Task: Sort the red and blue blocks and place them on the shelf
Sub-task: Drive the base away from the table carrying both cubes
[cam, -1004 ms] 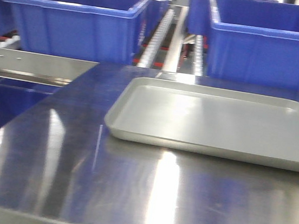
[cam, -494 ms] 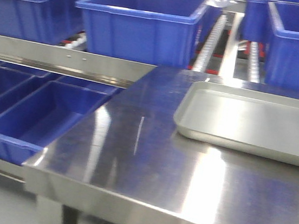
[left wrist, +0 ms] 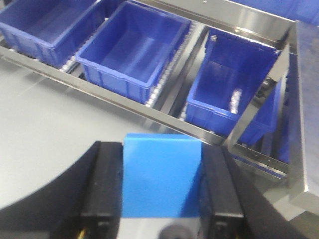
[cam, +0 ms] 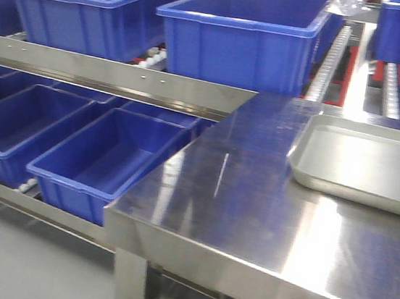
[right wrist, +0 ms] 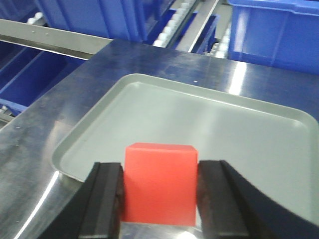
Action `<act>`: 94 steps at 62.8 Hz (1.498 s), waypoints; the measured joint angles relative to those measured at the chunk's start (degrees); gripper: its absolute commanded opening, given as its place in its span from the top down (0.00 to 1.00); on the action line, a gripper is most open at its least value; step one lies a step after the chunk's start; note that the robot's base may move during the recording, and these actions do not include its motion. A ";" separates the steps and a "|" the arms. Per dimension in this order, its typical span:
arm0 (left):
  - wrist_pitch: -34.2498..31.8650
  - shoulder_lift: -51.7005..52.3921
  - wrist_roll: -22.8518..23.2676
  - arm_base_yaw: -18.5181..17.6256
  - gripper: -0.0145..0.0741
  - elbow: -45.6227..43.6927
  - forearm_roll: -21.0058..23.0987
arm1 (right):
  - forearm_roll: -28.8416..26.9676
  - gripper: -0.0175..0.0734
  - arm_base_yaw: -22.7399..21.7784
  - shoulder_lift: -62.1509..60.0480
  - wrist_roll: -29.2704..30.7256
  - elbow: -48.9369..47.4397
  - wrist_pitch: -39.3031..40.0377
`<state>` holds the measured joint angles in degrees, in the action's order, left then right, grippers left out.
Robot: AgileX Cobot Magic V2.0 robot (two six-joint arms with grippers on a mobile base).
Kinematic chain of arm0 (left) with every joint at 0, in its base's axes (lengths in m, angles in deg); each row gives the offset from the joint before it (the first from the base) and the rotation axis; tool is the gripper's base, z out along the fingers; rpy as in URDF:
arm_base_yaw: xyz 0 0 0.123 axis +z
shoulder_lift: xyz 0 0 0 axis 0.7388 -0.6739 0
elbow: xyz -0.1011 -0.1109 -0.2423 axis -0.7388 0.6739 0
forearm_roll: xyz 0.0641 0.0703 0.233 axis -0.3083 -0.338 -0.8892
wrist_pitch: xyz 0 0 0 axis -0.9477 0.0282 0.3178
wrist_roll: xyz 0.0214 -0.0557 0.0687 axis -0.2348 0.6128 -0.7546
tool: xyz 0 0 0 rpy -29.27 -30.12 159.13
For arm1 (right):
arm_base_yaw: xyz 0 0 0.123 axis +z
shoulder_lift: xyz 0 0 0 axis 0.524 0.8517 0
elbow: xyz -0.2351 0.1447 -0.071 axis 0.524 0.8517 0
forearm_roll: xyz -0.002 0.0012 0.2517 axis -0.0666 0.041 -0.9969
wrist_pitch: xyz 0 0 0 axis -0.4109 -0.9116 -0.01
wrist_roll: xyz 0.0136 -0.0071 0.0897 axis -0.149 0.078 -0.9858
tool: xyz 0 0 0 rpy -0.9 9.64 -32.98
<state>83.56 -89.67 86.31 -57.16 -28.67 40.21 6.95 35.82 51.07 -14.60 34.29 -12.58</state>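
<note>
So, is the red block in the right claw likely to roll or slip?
Probably stiff: the red block shows sharp edges while squeezed by the right claw. Flat faces suggest it will not roll. Its matte surface likely grips well.

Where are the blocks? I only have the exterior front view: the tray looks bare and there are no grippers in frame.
Observer: The blue block is clamped in the left gripper, facing the empty bins on the shelf lower tier.
Operator: And the red one?
Observer: The red block is clamped in the right gripper, with the grey tray below and ahead of it.
</note>
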 measured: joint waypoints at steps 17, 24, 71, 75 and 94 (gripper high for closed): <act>0.00 0.00 0.00 0.00 0.70 0.00 0.00 | 0.00 0.75 0.00 0.00 0.00 0.00 0.00; 0.00 0.00 0.00 0.00 0.70 0.00 0.00 | 0.00 0.75 0.00 0.00 0.00 0.00 0.00; 0.00 0.00 0.00 0.00 0.70 0.00 0.00 | 0.00 0.75 0.00 0.00 0.00 0.00 0.00; 0.00 0.00 0.00 0.00 0.70 0.00 0.00 | 0.00 0.75 0.00 0.00 0.00 0.00 0.00; 0.00 0.00 0.00 0.00 0.70 0.00 0.00 | 0.00 0.75 0.00 0.00 0.00 0.00 0.00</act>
<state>83.56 -89.67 86.31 -57.16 -28.67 40.21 6.95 35.82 51.07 -14.60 34.29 -12.58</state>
